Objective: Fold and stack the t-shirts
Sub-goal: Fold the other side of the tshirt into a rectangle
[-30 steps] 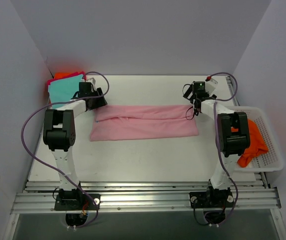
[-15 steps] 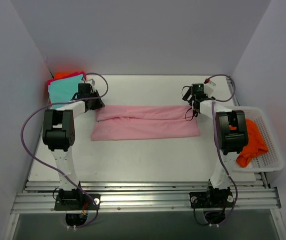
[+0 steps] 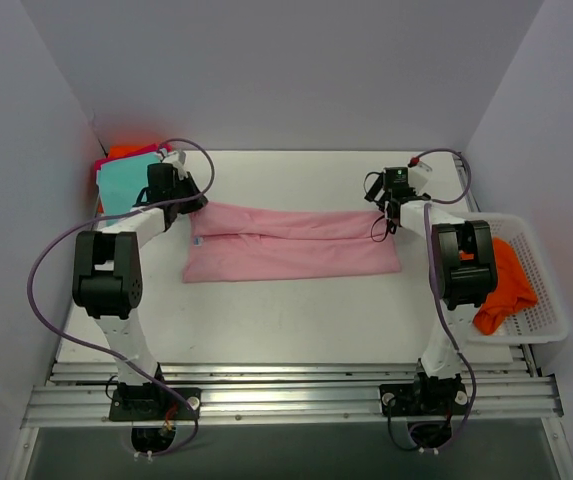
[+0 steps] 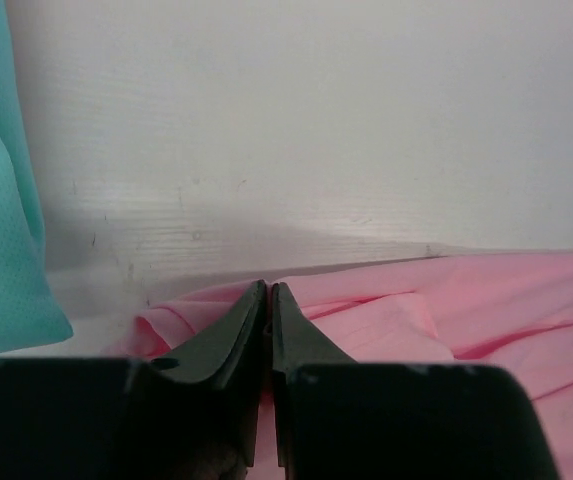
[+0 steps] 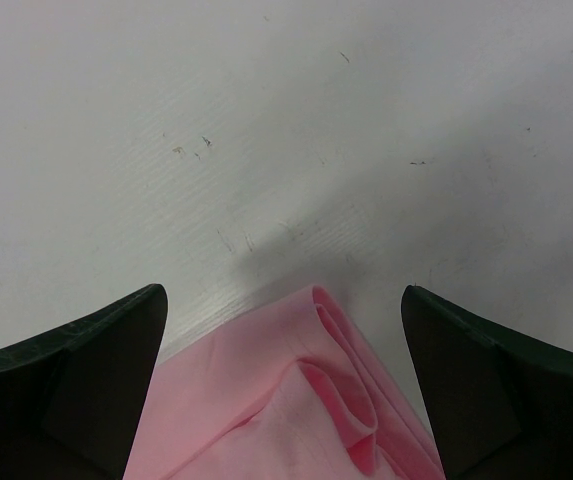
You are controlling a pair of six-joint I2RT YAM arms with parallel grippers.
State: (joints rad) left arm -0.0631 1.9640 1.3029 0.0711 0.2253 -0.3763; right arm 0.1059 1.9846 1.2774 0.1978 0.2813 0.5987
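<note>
Table: was white and lightly scuffed.
Middle: pink shirt lay folded lengthwise.
Far left corner: shirt stack sat, teal on top.
Right edge: white basket stood.

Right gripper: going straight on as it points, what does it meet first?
Probably the pink t-shirt, its folded corner lying between the right gripper's open fingers; beyond, bare table. Depth unclear.

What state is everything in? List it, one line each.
Pink shirt: folded into a long strip, lying flat.
Teal shirt: folded, at far left.
Orange shirt: crumpled in the basket.
Basket: upright, holding the orange shirt.
Left tool: shut on the pink shirt's corner.
Right tool: open, over the pink shirt's other end.
</note>
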